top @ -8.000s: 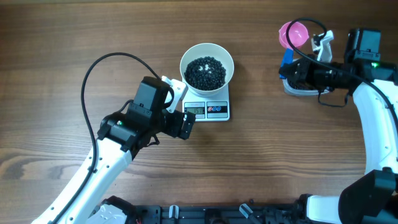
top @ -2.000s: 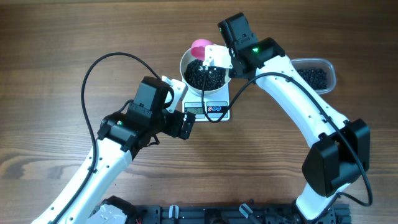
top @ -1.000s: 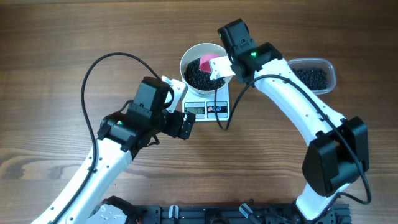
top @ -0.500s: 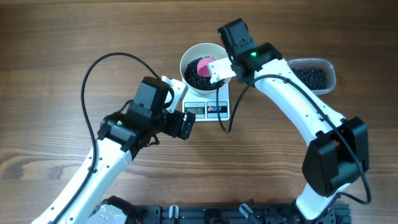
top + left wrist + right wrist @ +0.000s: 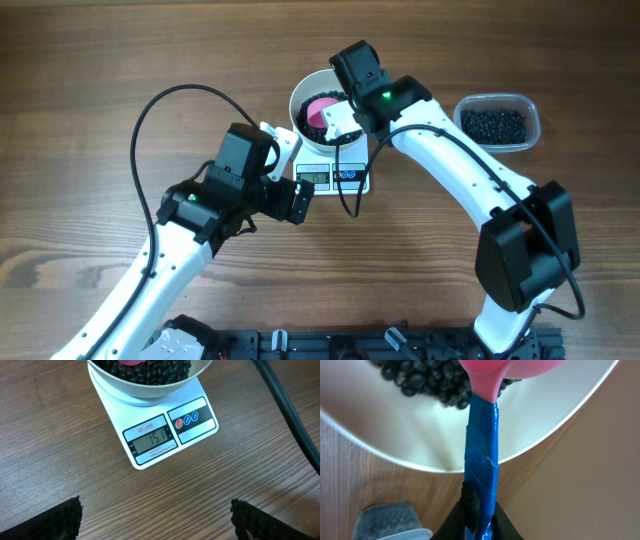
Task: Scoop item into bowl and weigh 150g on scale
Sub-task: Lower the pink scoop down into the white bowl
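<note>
Two arms at one wooden table (image 5: 100, 60); items listed from left to right.

1. Left gripper (image 5: 156, 519): jaws spread wide with nothing between them. It hovers over bare wood just in front of the scale and does not touch it. A black cable (image 5: 150, 110) loops over the arm behind it.
2. Scale (image 5: 197, 422): white and rectangular, flat on the table near the middle. The grey display reads 151, with round coloured buttons beside it.
3. Bowl (image 5: 150, 391): plain white and round, standing upright on the scale's platform.
4. Beans (image 5: 420, 380): small, round and black, in a loose heap inside the bowl.
5. Scoop (image 5: 322, 105): the pink head lies in the bowl against the beans. Its blue-taped handle (image 5: 481, 470) crosses the bowl's rim.
6. Right gripper (image 5: 479, 522): closed tight on the blue-taped handle, holding the scoop over the bowl.
7. Tub (image 5: 535, 112): clear plastic, on the table well to the right of the scale. It holds a shallow layer of the same black beans.
</note>
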Action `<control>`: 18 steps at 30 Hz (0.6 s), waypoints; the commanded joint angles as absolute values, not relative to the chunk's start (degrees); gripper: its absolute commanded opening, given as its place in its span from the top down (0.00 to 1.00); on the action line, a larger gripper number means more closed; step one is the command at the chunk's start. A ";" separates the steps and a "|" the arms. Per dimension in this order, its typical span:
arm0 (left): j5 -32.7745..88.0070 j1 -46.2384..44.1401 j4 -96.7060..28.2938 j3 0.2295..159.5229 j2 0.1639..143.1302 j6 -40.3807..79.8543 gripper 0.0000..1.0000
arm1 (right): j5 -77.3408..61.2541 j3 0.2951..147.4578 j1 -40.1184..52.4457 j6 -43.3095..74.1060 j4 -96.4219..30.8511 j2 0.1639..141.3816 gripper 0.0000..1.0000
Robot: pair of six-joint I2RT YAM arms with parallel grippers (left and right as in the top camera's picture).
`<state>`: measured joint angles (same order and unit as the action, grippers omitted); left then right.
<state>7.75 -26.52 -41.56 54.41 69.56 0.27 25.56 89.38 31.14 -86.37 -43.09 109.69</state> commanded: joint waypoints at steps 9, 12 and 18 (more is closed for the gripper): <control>7.42 -26.79 -41.41 55.46 69.78 0.43 0.00 | 20.45 89.23 30.89 -85.49 -48.58 110.48 0.96; 7.42 -26.79 -41.41 55.46 69.78 0.43 0.00 | 20.51 89.23 30.89 -85.43 -48.71 110.48 0.96; 7.42 -26.79 -41.41 55.46 69.78 0.43 0.00 | 20.51 89.23 30.87 -85.25 -48.77 110.48 0.96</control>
